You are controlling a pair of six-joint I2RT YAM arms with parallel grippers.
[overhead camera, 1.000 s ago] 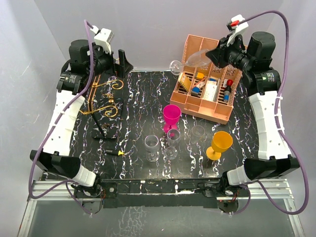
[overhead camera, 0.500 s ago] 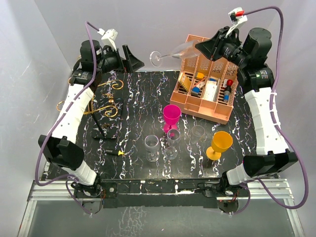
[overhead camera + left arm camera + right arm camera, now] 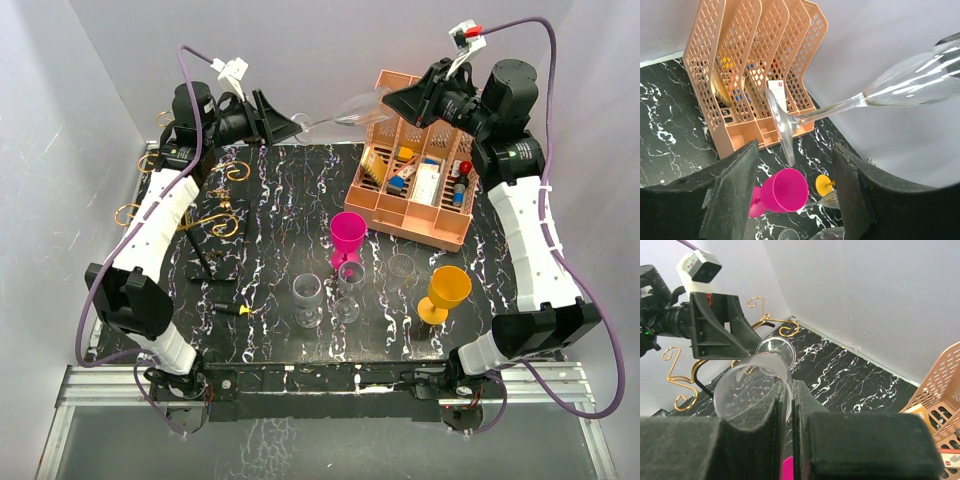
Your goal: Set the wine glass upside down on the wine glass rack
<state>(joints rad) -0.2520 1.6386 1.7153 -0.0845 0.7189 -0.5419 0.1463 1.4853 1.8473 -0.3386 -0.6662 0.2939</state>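
A clear wine glass (image 3: 352, 108) hangs on its side in the air above the table's far edge, with its foot pointing left. My right gripper (image 3: 398, 100) is shut on the bowl's rim (image 3: 751, 385), one finger inside and one outside. My left gripper (image 3: 288, 124) is open, and the glass's foot (image 3: 780, 125) sits just ahead of its fingertips without touching them. The stem (image 3: 827, 109) runs off to the right. The gold wire wine glass rack (image 3: 222, 222) stands at the table's left; its scrolls (image 3: 766, 321) show behind the left gripper (image 3: 715, 335).
A salmon-pink organiser (image 3: 452, 228) with small items stands at the back right. Mid-table are a magenta goblet (image 3: 347, 232), an orange goblet (image 3: 447, 290) and three clear glasses (image 3: 308, 295). A small black piece (image 3: 233, 310) lies near the rack's base.
The right arm lifted the glass and swung it left, away from the organiser. The left arm moved away from the rack and turned toward the glass's foot. Its jaws have narrowed.
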